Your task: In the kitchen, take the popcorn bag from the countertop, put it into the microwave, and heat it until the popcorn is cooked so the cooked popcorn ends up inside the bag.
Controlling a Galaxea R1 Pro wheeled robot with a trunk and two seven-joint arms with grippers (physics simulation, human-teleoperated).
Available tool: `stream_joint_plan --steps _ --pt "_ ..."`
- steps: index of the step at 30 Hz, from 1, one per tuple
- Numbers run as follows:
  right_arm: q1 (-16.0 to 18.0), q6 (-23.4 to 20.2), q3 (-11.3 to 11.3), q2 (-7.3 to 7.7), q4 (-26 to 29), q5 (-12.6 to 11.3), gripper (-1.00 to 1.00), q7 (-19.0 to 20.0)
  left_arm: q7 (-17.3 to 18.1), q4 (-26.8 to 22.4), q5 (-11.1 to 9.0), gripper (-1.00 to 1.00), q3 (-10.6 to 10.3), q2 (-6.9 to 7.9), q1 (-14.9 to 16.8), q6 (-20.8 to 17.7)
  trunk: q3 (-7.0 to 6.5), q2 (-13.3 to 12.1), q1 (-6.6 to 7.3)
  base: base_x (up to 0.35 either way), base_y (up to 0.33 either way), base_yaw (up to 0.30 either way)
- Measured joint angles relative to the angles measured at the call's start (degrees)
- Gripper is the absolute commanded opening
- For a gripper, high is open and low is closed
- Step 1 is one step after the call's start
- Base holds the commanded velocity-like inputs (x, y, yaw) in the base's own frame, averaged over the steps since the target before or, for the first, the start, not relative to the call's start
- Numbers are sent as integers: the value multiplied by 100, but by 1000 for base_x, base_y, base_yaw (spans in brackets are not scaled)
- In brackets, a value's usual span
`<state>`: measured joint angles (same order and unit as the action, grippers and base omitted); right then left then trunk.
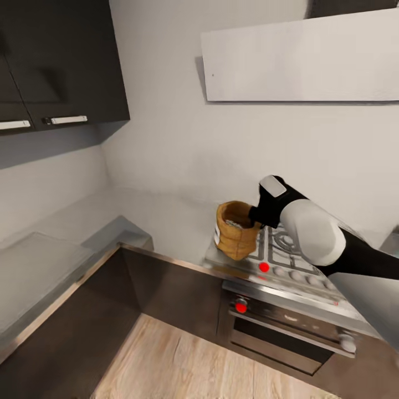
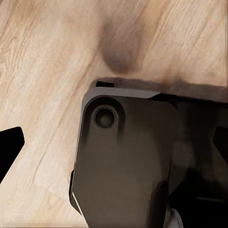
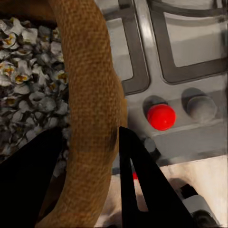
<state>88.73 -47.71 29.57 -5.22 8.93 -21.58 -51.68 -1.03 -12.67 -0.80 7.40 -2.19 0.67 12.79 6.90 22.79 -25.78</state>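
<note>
The popcorn bag [image 1: 235, 235], a golden-brown sack with a rolled rim, is at the left edge of the gas hob, beside the grey countertop [image 1: 160, 221]. My right gripper [image 1: 256, 216] reaches in from the right and is shut on the bag's rim. In the right wrist view the bag's wall [image 3: 90, 71] runs between the two black fingers of the right gripper [image 3: 90, 135]. Whitish popcorn [image 3: 33, 80] lies inside. I cannot tell whether the bag rests or hangs. My left gripper [image 2: 114, 147] is open over the wood floor. The microwave is out of view.
The hob [image 1: 288, 249] has black grates and a red knob [image 1: 264, 267]. The steel oven [image 1: 288, 327] sits below it. Dark upper cabinets [image 1: 61, 61] hang at the left, and a white panel [image 1: 299, 55] is on the wall above the hob. Part of my dark base [image 2: 128, 166] shows below the left wrist.
</note>
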Motion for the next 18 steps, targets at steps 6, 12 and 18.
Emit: stream_joint_plan --steps 6,12,18 --pt "38 -531 117 78 451 -24 -100 -533 -4 -1 0 100 9 -7 5 2 0 1 0 -297 -189 -6" --pt "112 -715 152 312 904 -75 -100 -643 -3 0 1 100 19 -2 8 0 0 1 0 -303 -184 0" --pt "219 -915 148 355 983 -70 -100 -655 -4 0 6 100 10 -4 8 1 1 0 0 -306 -182 0"
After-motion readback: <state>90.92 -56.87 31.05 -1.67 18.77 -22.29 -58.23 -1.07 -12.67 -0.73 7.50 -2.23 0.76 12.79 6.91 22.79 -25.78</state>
